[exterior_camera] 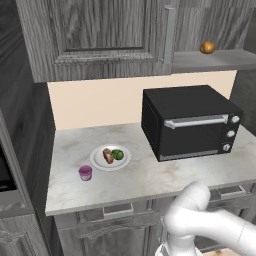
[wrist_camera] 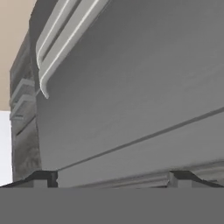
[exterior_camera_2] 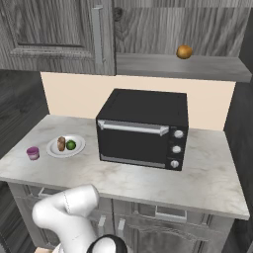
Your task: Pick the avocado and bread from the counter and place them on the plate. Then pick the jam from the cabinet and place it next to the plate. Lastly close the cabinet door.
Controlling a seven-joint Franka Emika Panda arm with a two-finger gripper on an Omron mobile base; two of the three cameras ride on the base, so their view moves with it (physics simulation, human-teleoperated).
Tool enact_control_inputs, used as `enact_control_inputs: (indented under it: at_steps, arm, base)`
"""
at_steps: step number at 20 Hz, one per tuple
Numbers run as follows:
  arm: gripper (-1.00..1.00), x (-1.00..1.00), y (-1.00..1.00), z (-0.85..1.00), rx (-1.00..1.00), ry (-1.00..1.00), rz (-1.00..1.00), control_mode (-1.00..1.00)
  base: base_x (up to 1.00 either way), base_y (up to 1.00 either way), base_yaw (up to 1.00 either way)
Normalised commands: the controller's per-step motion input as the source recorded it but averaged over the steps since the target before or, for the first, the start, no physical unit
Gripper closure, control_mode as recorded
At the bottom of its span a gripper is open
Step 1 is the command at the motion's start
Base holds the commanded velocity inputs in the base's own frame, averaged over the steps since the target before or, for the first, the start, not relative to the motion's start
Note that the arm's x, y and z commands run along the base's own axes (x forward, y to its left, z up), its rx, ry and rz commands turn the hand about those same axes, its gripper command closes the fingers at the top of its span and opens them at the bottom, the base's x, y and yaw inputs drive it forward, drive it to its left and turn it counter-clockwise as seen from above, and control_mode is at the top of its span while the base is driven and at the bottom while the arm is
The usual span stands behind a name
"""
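The white plate [exterior_camera: 98, 163] lies on the counter [exterior_camera: 150, 177] left of the microwave and carries the brown bread [exterior_camera: 108, 155] and the green avocado [exterior_camera: 118, 154]. The pink jam [exterior_camera: 85, 173] stands just beside the plate's near-left rim. The same group sits at the left of the right base view: plate [exterior_camera_2: 55, 149], bread [exterior_camera_2: 61, 144], avocado [exterior_camera_2: 71, 145], jam [exterior_camera_2: 33, 153]. Up on the wall, the cabinet door [exterior_camera: 100, 35] stands left of the uncovered shelf [exterior_camera: 215, 61]. My gripper [wrist_camera: 113, 178] is open, close to a grey panel [wrist_camera: 140, 100], with nothing between its fingertips [wrist_camera: 43, 178].
A black microwave [exterior_camera: 187, 122] fills the counter's middle. An orange-brown fruit [exterior_camera: 207, 47] rests on the cabinet shelf. Grey drawers [exterior_camera: 117, 210] run below the counter, and my white arm [exterior_camera: 200, 220] is folded low before them. The hand view's panel has a pale bar handle [wrist_camera: 61, 39].
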Motion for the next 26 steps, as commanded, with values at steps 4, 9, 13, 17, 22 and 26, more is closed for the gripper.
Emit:
enact_control_inputs:
  at_steps: [4, 9, 13, 17, 22, 26]
  arm:
    - [-1.0, 0.49, -0.31, 0.08, -0.01, 0.02, 0.0, -1.0]
    - [-1.0, 0.19, -0.01, 0.18, -0.22, 0.0, 0.0, -1.0]
    - [-1.0, 0.01, 0.0, -0.02, -0.01, 0.0, 0.0, -1.0]
    - [-1.0, 0.0, 0.22, 0.15, -0.19, 0.0, 0.0, -1.0]
    - [-1.0, 0.0, 0.25, 0.4, -0.33, 0.0, 0.0, -1.0]
    - [-1.0, -0.11, 0.29, 0.44, -0.44, -0.06, 0.0, -1.0]
  base:
    - [0.0, 0.0, 0.0]
    - [0.0, 0.0, 0.0]
    - [0.0, 0.0, 0.0]
    - [0.0, 0.0, 0.0]
    - [0.0, 0.0, 0.0]
    - [0.0, 0.0, 0.0]
